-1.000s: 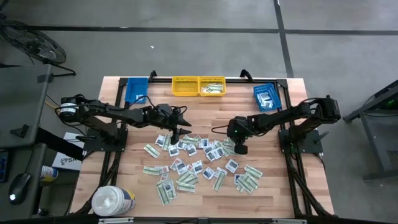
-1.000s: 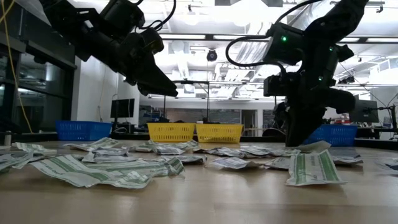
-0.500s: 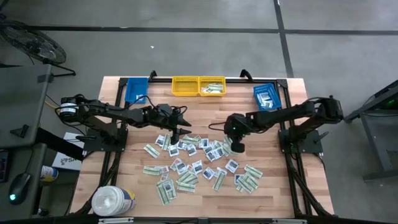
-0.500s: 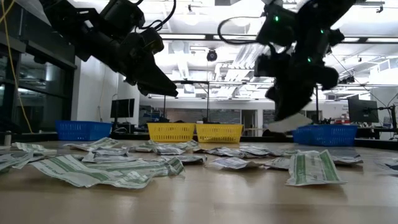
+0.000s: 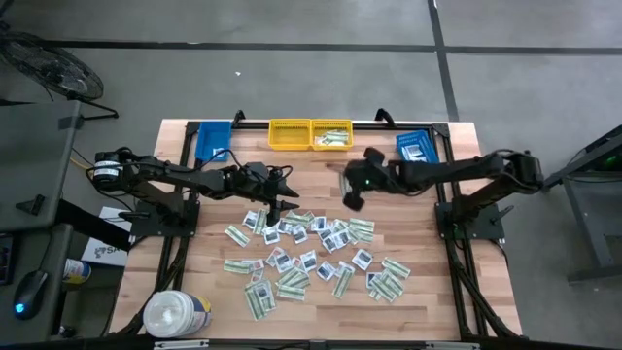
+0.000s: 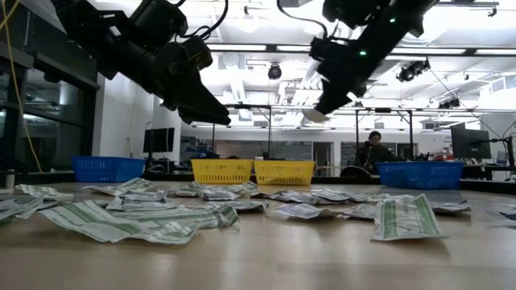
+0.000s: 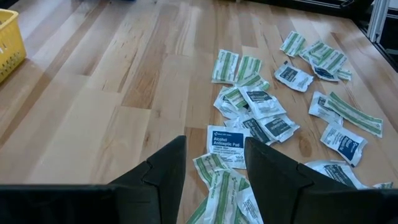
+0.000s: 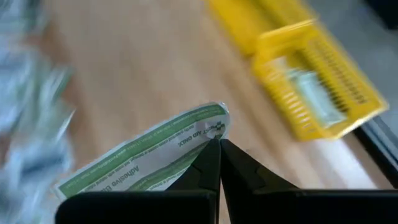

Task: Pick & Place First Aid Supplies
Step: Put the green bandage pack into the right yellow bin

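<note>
A long pale green-and-white paper strip packet [image 8: 149, 155] hangs pinched by one end in the right claw [image 5: 352, 199], whose fingers are closed tight on it, raised well above the wooden counter [image 5: 311, 180]. The rest of the first aid packets [image 5: 311, 255] lie scattered on the counter below and behind that claw, long green strips mixed with squarish white pads marked in dark blue. Ahead of the claw, at the counter's far edge, stand the two yellow plastic baskets [image 5: 311, 134]; one already holds a few green strips, so the carried packet looks bound there.

The grip is only on the packet's edge, and the paper droops to one side; I judge a quick swing could let it slip out or flap against a basket rim and land outside.

The left claw [image 5: 275, 202] hovers with its fingers partly open and empty over the near side of the pile, an alcohol pad [image 7: 227, 139] just below it. Blue plastic bins [image 5: 419, 151] sit beside the yellow ones, and a big white round tub [image 5: 177, 313] stands well apart at the near corner. Nothing blocks the path to the baskets.
</note>
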